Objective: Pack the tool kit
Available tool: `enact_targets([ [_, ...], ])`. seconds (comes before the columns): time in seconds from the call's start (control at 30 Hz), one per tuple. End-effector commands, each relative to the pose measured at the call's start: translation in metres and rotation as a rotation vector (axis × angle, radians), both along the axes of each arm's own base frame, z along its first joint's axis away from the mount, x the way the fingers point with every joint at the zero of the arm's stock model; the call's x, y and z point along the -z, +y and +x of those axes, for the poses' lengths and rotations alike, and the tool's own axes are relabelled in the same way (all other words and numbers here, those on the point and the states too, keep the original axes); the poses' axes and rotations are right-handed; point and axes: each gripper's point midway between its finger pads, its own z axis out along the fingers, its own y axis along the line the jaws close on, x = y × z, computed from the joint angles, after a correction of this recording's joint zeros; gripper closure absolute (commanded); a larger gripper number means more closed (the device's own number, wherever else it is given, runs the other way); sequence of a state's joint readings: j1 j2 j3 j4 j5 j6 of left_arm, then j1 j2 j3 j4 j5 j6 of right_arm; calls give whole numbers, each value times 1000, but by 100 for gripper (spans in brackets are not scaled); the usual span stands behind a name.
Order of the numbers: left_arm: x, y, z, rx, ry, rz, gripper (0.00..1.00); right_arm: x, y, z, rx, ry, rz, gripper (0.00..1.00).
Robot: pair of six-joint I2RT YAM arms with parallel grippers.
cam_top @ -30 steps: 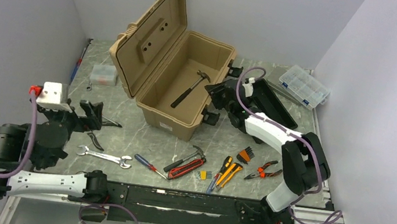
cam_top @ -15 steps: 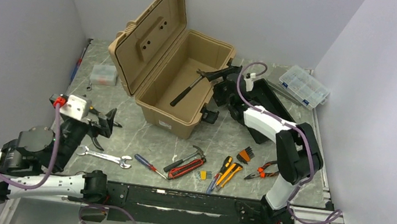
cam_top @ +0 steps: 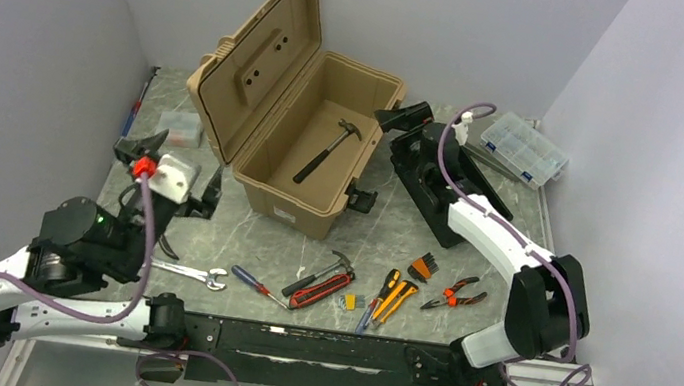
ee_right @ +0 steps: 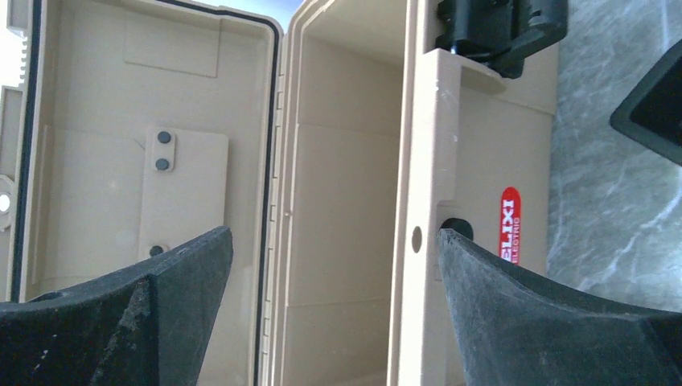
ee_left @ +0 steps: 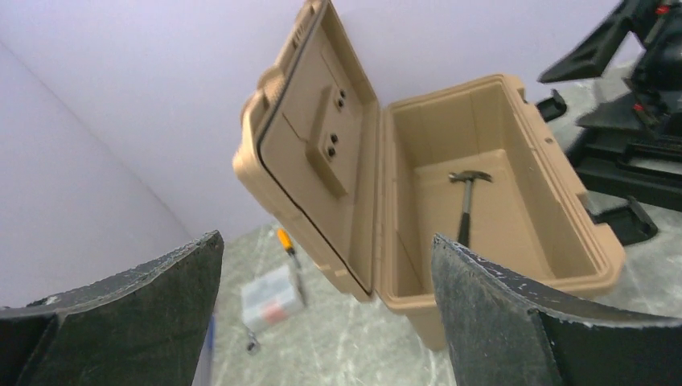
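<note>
Looking down on the desk [cam_top: 381, 244], I've got the tan toolbox [cam_top: 280, 207] sitting back of centre, its lid [cam_top: 262, 51] thrown up on the left. Just right of it is the black insert tray [cam_top: 420, 186], my right arm reaching over it. Right tool [ee_right: 336, 233] is released, fingers spread wide and bare, facing the box's outer wall by the red label [ee_right: 510, 225]. Left tool [ee_left: 326, 241] gapes too, nothing in it, aimed at the open box. A hammer [cam_top: 323, 153] lies inside; wrench [cam_top: 188, 272], screwdriver [cam_top: 256, 285] and pliers [cam_top: 455, 293] lie loose along the near edge.
</note>
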State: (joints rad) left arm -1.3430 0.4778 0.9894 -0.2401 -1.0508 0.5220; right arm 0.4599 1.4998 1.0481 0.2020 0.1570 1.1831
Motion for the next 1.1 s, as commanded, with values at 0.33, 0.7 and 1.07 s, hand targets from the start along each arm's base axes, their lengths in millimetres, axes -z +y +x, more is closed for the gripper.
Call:
enact_targets([
  [0.33,-136,24,66,-266,-131,-72,1,-32,-25,-19,-5,-93,-82,0],
  [0.7,-119,97,137,-398,116,-387,1,-49,-41,-34,-25,-136,-176,0],
  [1.07,53,205,210,-621,554,-1108,0,-60,-46,-51,-65,-171,-235,0],
])
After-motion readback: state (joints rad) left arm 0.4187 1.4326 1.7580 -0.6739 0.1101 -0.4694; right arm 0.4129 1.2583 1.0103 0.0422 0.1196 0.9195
